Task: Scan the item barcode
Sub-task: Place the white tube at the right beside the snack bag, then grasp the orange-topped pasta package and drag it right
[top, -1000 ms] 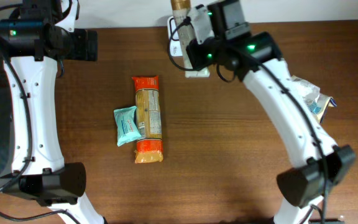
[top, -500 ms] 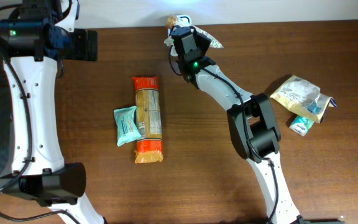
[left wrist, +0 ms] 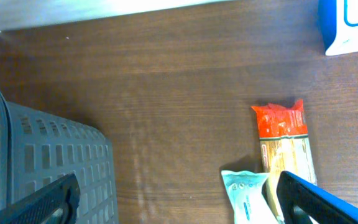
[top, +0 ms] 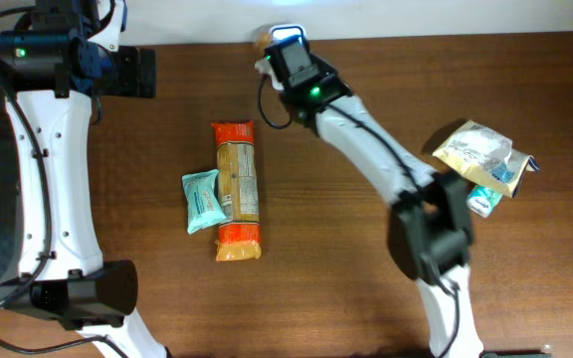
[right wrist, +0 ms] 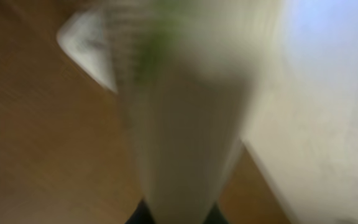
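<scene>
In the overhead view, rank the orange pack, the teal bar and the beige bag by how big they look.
All lie on the table:
1. orange pack
2. beige bag
3. teal bar

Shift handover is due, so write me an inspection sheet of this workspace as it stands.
Surface: brown wooden table.
Job's things: pale item in the right end effector, too blurred to identify; no scanner identifiable.
Clutter: orange-ended packet touching a teal packet; crumpled bags beside a small teal pack.
End effectors: left end effector open, empty; right end effector shut on the pale item at the table's far edge.
Cables: black cable looped beside the right arm.
Surroundings: grey basket at the left; pale wall beyond.
</scene>
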